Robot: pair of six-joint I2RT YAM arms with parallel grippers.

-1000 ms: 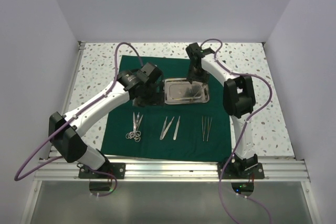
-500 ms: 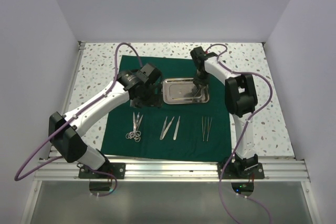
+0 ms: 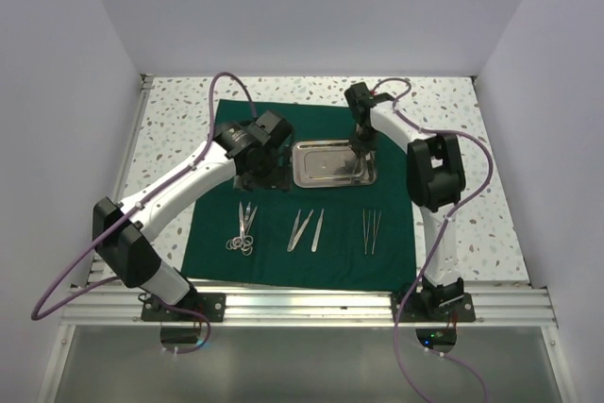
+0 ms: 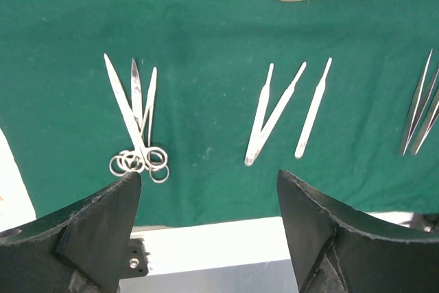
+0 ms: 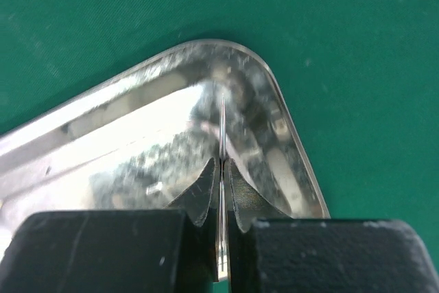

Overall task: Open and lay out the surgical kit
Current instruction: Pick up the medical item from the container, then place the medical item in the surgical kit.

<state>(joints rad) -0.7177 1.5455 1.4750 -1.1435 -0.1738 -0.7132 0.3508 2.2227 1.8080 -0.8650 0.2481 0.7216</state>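
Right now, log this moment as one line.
left gripper open above drape, near scissors | right gripper shut on thin steel instrument, tip over tray corner | drape spread flat

Everything is lit brightly and evenly from above; only faint shadows are cast. Glare is smeared across the tray (image 5: 103,128).

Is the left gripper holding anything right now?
No, the left gripper is wide open with nothing in it, above the scissors lying on the green cloth.

Glossy steel tray (image 3: 332,164); matt green cloth drape (image 3: 226,120).
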